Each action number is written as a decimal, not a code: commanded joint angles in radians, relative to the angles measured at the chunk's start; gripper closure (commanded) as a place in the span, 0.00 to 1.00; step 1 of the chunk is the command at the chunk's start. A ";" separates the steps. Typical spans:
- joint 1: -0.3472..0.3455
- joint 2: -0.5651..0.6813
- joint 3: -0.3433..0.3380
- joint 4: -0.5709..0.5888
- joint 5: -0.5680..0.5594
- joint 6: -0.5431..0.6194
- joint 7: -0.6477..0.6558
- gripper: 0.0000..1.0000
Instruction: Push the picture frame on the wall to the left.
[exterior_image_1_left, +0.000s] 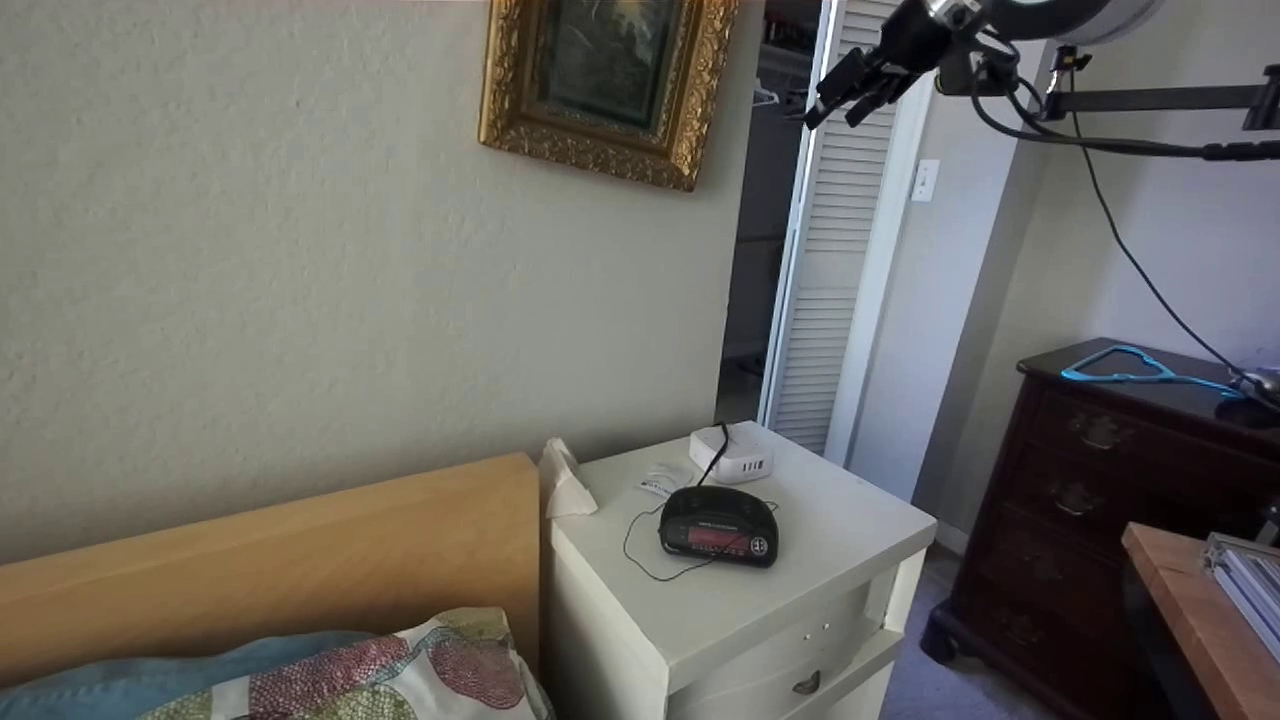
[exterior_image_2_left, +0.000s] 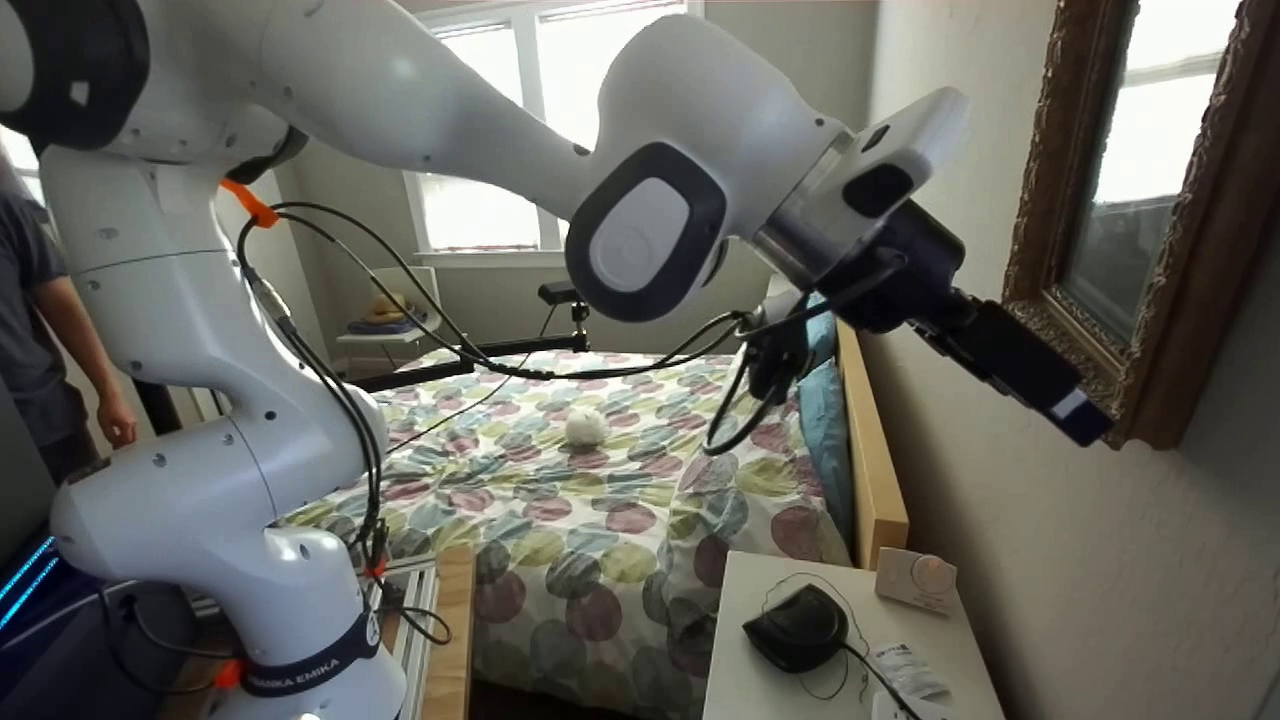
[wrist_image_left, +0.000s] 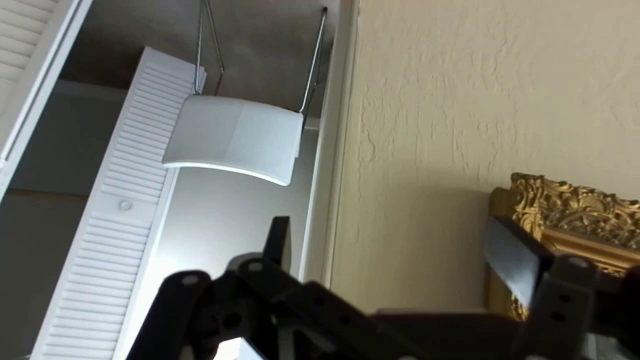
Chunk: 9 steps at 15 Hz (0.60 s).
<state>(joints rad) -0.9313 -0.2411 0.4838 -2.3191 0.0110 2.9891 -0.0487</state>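
The picture frame (exterior_image_1_left: 580, 155), ornate gold around a dark painting, hangs on the pale wall (exterior_image_1_left: 300, 250). Its lower edge slopes down to the right there. It also shows at the right in an exterior view (exterior_image_2_left: 1130, 240) and at the lower right in the wrist view (wrist_image_left: 570, 205). My gripper (exterior_image_1_left: 832, 120) is open and empty, to the right of the frame in that view. In an exterior view the gripper (exterior_image_2_left: 1085, 415) overlaps the frame's lower part. In the wrist view the gripper's (wrist_image_left: 387, 225) right-hand finger overlaps the frame's side edge; I cannot tell whether they touch.
Below stands a white nightstand (exterior_image_1_left: 640, 600) with a black clock radio (exterior_image_1_left: 718, 525) and a white power block (exterior_image_1_left: 735, 455). A bed headboard (exterior_image_1_left: 300, 540) adjoins it. A white louvred door (exterior_image_1_left: 835, 270) and dark opening lie beyond the wall's edge. A person (exterior_image_2_left: 45, 270) stands behind the arm.
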 joint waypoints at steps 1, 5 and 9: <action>0.203 -0.138 -0.249 -0.108 -0.037 -0.103 0.015 0.00; 0.271 -0.167 -0.343 -0.123 -0.150 -0.231 0.058 0.00; 0.391 -0.158 -0.437 -0.112 -0.236 -0.361 0.065 0.00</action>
<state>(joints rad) -0.6204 -0.3797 0.1054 -2.4237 -0.1589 2.7092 -0.0153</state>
